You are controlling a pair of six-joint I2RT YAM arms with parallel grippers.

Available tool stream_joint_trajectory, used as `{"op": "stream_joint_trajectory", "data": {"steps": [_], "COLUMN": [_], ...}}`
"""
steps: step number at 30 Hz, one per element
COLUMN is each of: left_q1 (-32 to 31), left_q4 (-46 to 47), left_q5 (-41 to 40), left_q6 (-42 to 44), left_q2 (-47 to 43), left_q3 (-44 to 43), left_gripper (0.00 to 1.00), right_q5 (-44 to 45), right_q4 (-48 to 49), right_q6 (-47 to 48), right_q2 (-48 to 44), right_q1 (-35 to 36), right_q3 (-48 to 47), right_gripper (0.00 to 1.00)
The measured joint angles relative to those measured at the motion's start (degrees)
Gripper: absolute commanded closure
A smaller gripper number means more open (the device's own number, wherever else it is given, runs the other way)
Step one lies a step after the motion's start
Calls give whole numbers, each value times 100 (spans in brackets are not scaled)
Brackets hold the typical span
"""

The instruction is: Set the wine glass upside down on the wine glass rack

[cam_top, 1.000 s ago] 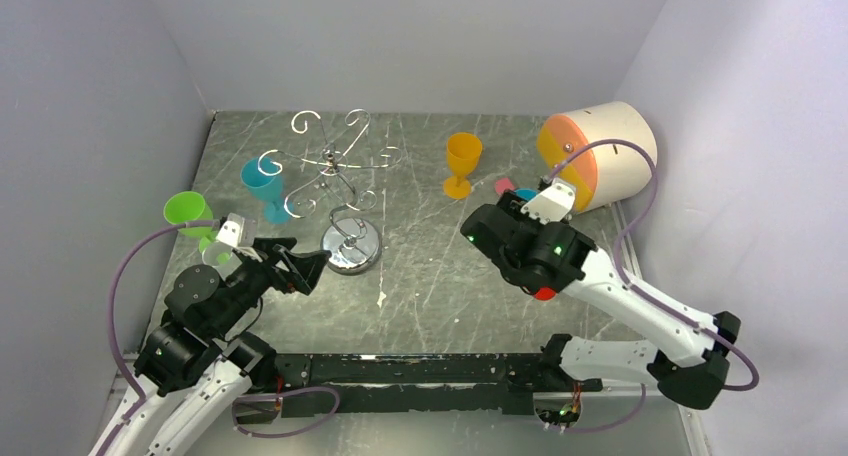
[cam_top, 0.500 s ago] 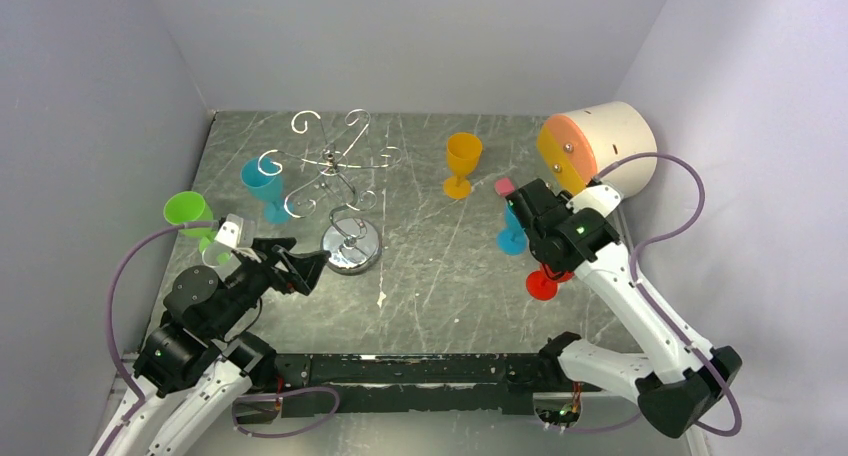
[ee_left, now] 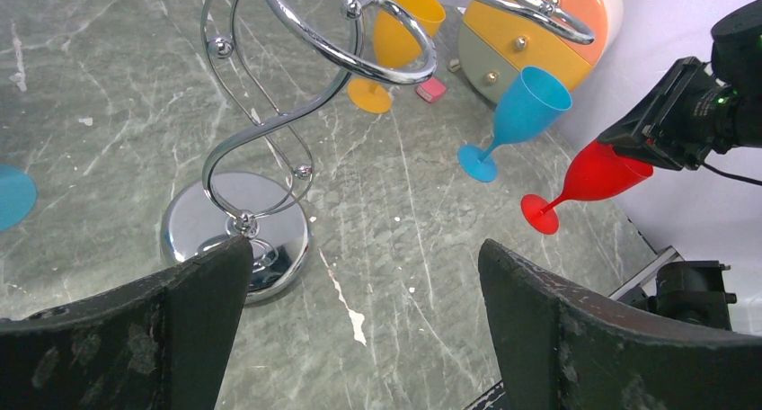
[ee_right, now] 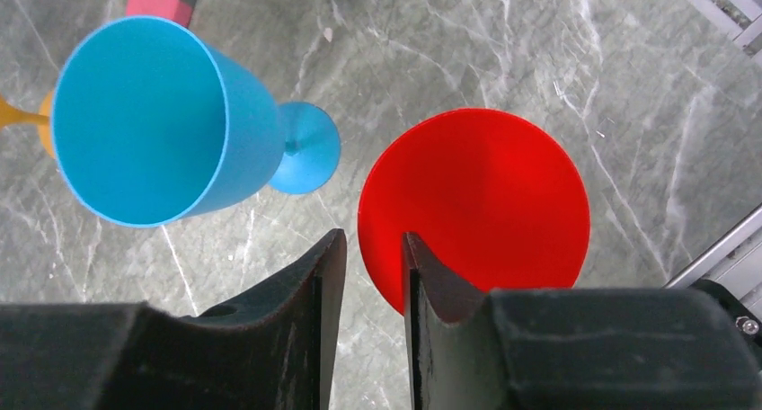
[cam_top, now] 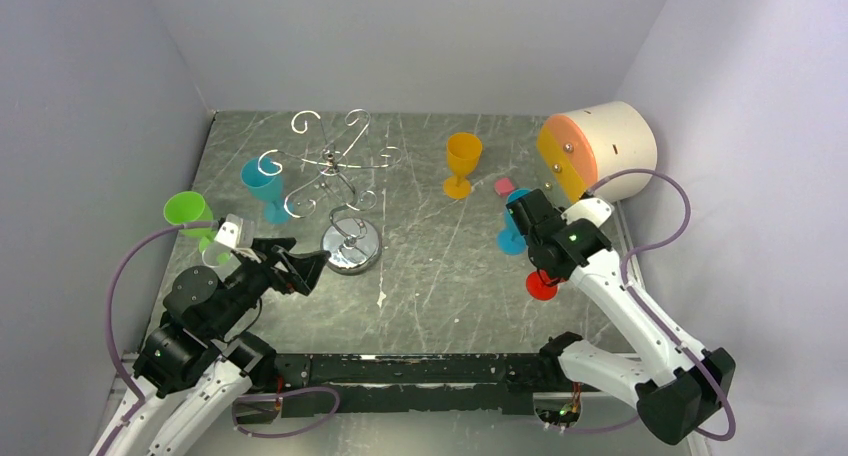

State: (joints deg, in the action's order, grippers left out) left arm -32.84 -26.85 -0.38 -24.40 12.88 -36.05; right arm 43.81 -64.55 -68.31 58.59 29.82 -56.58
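A red wine glass (ee_left: 598,172) stands upright at the right of the table, its foot (cam_top: 541,286) showing under my right arm. My right gripper (ee_right: 370,239) hangs right over it. One finger is outside the glass's near-left rim (ee_right: 476,194) and one is inside, with a narrow gap still visible. The silver wine glass rack (cam_top: 351,246) stands left of centre with nothing on its scroll arms. My left gripper (ee_left: 364,248) is wide open and holds nothing, just beside the rack's round base (ee_left: 207,212).
A blue glass (ee_right: 153,122) stands close to the left of the red one. An orange glass (cam_top: 462,156) is behind. Teal (cam_top: 265,181) and green (cam_top: 185,211) glasses stand left of the rack. An orange-fronted drawer box (cam_top: 600,151) fills the back right corner. A pink block (cam_top: 503,186) lies nearby.
My right arm has swung to the right and settled over the red glass, and its jaws have narrowed around the rim. The left arm has not moved.
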Motion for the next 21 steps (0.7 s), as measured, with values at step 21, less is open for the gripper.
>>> {"op": "stream_joint_trajectory", "data": {"steps": [21], "left_q1": [0], "left_q4": [2], "left_q5": [0], "left_q6": [0], "left_q2": [-63], "left_q3": [0], "left_gripper": [1], "right_q5": [-365], "right_q4": [326], "right_q6": [586], "right_q2": [-352], "right_q1": [-42], "right_q3": [151], "right_gripper": [100]}}
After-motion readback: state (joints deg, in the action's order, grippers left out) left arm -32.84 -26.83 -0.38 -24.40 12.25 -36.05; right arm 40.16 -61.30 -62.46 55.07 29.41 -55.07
